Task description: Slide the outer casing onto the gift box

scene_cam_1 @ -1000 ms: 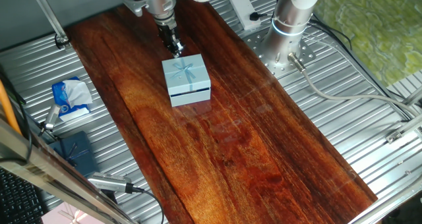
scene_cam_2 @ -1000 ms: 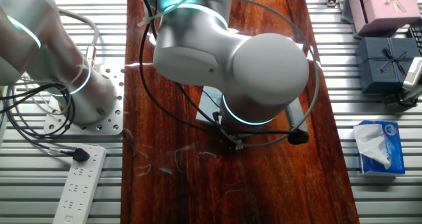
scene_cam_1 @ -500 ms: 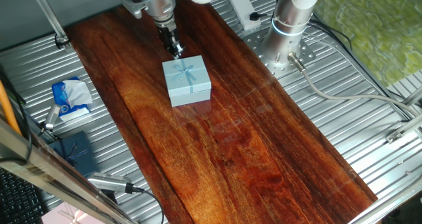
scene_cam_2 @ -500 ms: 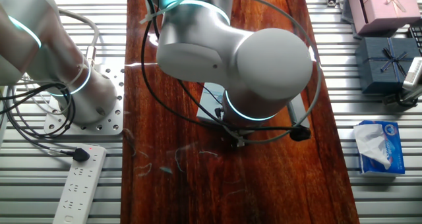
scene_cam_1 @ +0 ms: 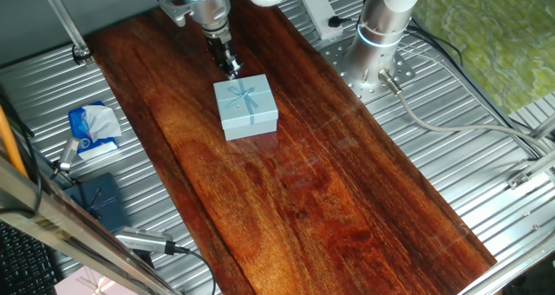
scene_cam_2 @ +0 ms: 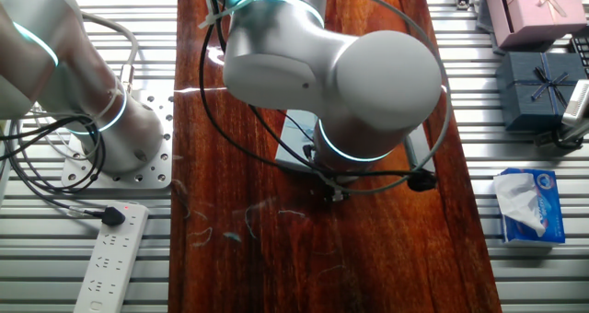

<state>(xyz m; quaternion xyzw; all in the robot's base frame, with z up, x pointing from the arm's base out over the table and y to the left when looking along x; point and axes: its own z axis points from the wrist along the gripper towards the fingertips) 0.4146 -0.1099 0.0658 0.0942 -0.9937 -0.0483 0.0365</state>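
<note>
The gift box (scene_cam_1: 246, 107), a light-blue square box with a pale ribbon bow on top, sits flat on the wooden board (scene_cam_1: 329, 199). It looks like one closed block, and its lower part shows below the outer casing, its lid. My gripper (scene_cam_1: 231, 67) is just behind the casing's far edge, a little above the board, with its dark fingertips close together and holding nothing. In the other fixed view the arm covers the gripper, and only a corner of the casing (scene_cam_2: 296, 136) shows.
A tissue pack (scene_cam_1: 94, 128), a dark navy box (scene_cam_1: 97, 198) and a pink box (scene_cam_2: 538, 5) lie on the metal table beside the board. The arm's base (scene_cam_1: 381, 35) and a power strip (scene_cam_2: 110, 253) stand on the other side.
A second ago a seam split the blue block into an upper and a lower part. Now the casing sits down with no dark gap, its lower edge still showing. The arm has shifted slightly.
</note>
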